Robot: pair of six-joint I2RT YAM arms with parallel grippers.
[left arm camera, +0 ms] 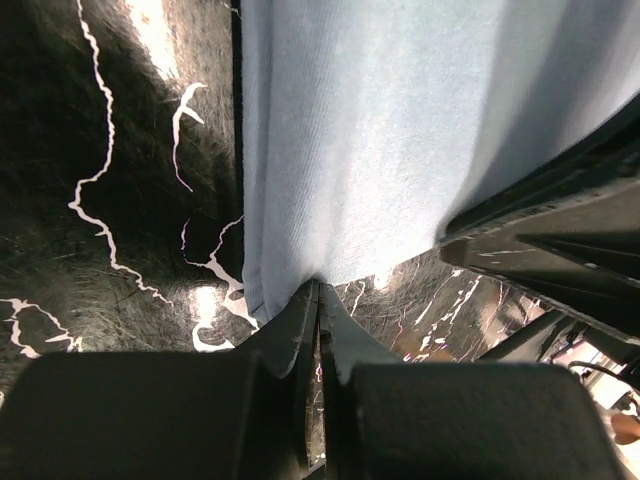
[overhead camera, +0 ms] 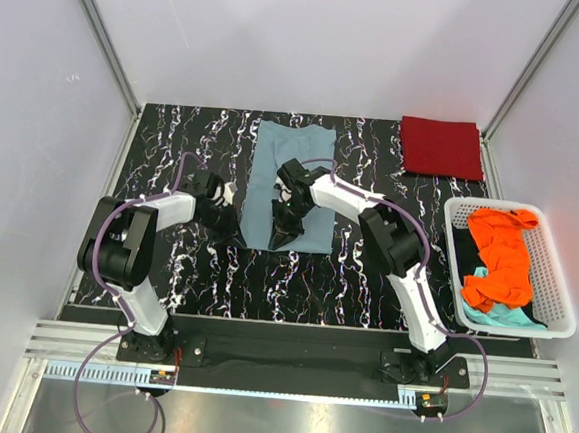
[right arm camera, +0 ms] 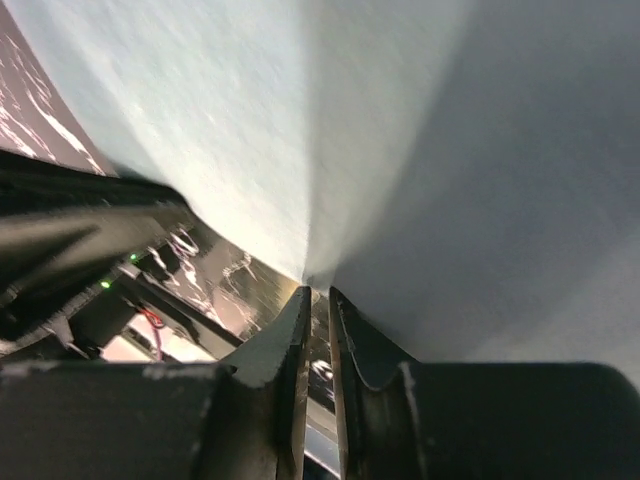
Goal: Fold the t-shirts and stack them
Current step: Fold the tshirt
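A dusty grey-blue t-shirt [overhead camera: 293, 167] lies flat, folded into a long strip, at the table's middle. My left gripper [overhead camera: 238, 239] is shut on its near left corner; in the left wrist view the closed tips [left arm camera: 318, 287] pinch the cloth edge [left arm camera: 400, 130]. My right gripper [overhead camera: 285, 238] is shut on the near edge further right; its tips [right arm camera: 318, 292] pinch the cloth [right arm camera: 420, 150]. A dark red t-shirt [overhead camera: 441, 146] lies folded at the back right. A bright orange t-shirt [overhead camera: 502, 258] and a teal one [overhead camera: 502, 316] lie crumpled in the basket.
The white slatted basket [overhead camera: 453, 259] stands at the table's right edge. The table is black marble-patterned [overhead camera: 205, 270], walled by white panels on three sides. The arms' bases sit at the near edge.
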